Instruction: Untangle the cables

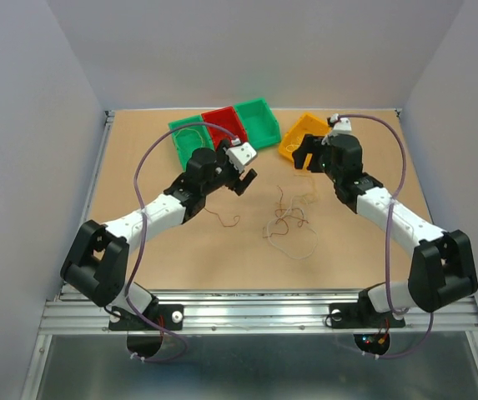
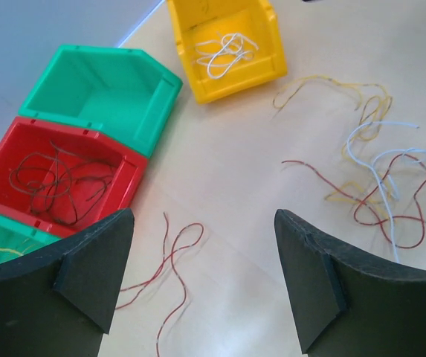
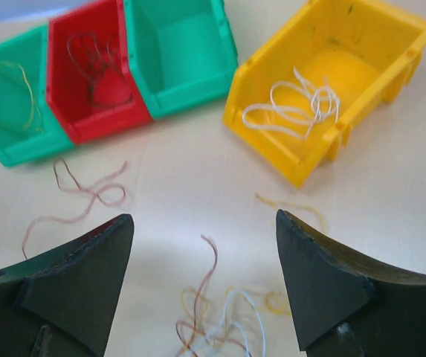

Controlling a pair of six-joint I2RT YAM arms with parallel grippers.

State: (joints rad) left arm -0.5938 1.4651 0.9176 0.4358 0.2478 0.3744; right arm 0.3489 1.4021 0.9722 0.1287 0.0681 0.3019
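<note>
Nearest you, the cables [image 1: 289, 225] lie in a loose tangle at mid-table, between the two arms, with red-brown, white and yellow strands looped over each other. A single red-brown wire [image 1: 226, 218] lies apart to their left. Your left gripper [image 2: 204, 222] hangs over that wire, fingers spread wide and holding nothing. Your right gripper [image 3: 204, 217] hovers past the tangle near the yellow bin [image 3: 265, 141], jaws likewise spread with nothing between them. Farther back, that bin holds white wires [image 3: 294, 111]. The red bin [image 3: 101, 125] holds dark ones and is flanked by two green bins [image 3: 19, 152].
</note>
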